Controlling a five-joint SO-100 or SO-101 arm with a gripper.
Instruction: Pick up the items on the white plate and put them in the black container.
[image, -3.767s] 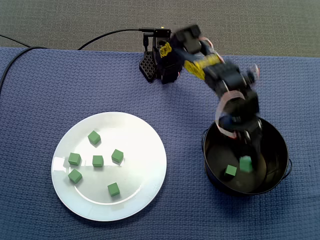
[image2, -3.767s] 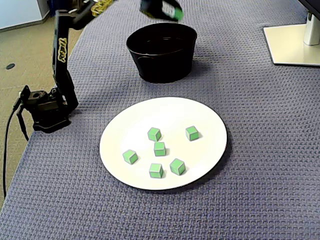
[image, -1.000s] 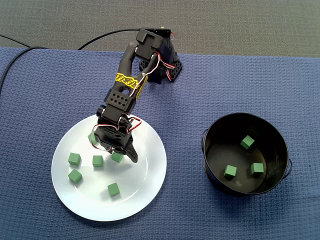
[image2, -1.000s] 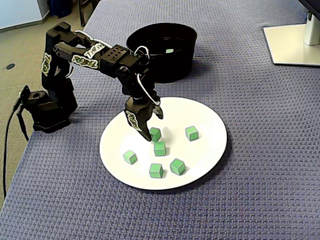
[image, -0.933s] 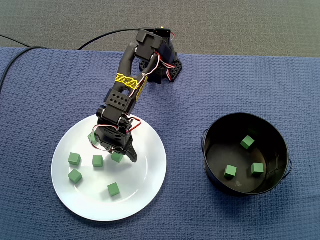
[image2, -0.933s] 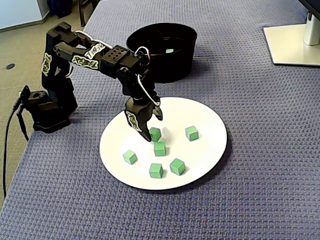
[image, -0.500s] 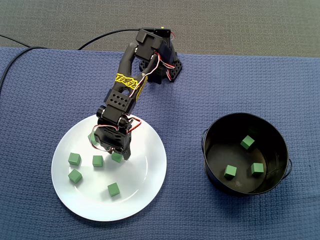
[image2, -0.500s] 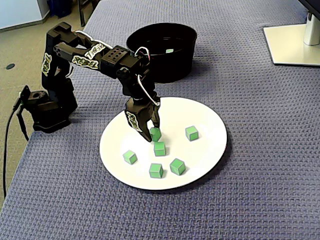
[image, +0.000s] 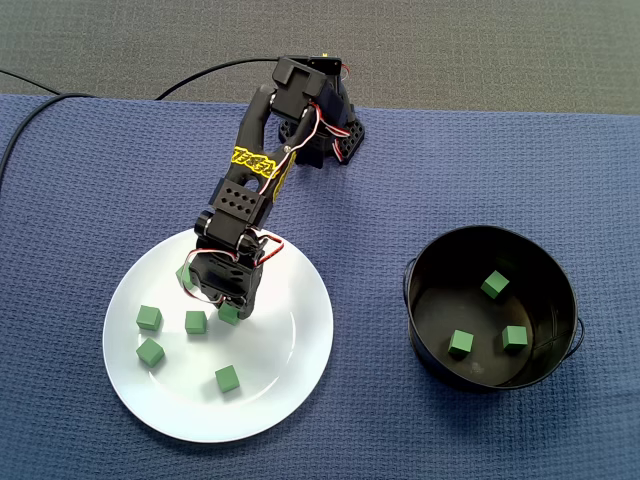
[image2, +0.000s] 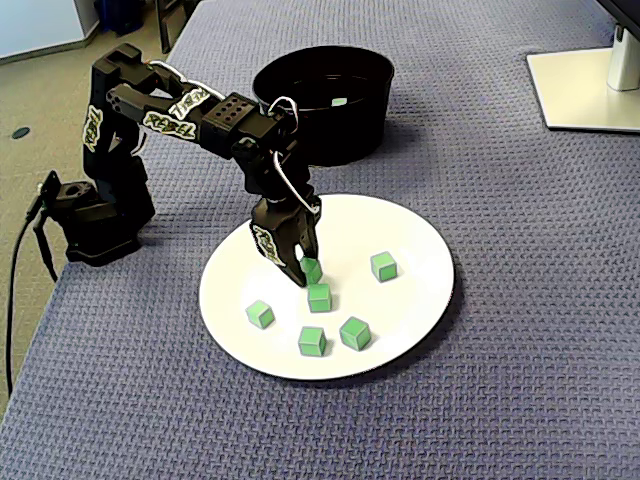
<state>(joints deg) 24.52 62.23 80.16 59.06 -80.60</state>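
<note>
Clamping jaws: closed from two sides on one small matte green cube (image: 230, 314) (image2: 311, 270), low over the middle of the plate; whether that cube is clear of the plate surface cannot be told.
Arm: a black jointed arm with yellow lettering (image: 254, 172) (image2: 165, 108) is bent from its base at the far edge of the cloth down onto the plate, with thin wires looped at the wrist.
Plate room: the round white plate (image: 300, 372) (image2: 425, 290) is smooth and glossy. In the fixed view from above, its right half is bare, and the cubes are gathered on the left half, well inside the rim.
Gap: bare cloth is seen between the plate and the round black container (image: 425, 345) (image2: 300, 125), and the two are apart.
Container: deep, dark and straight-walled, with an open top and a thin rim. Nothing is seen over its mouth.
Cube count, plate: six in all, the clamped one plus five loose green cubes (image: 196, 322) (image2: 320, 297). One of these is partly hidden by the wrist in the view from above.
Cube count, container: three green cubes on its floor (image: 460, 343).
Table cover: a blue woven cloth (image: 450, 160) (image2: 520, 350) with a coarse waffle texture is spread over the table.
Edges: a grey carpet-like surface (image: 480, 45) is seen beyond the cloth's far edge, crossed by a black cable (image: 205, 72). A flat white stand base (image2: 585, 90) sits on a corner of the cloth, well away from the plate.
</note>
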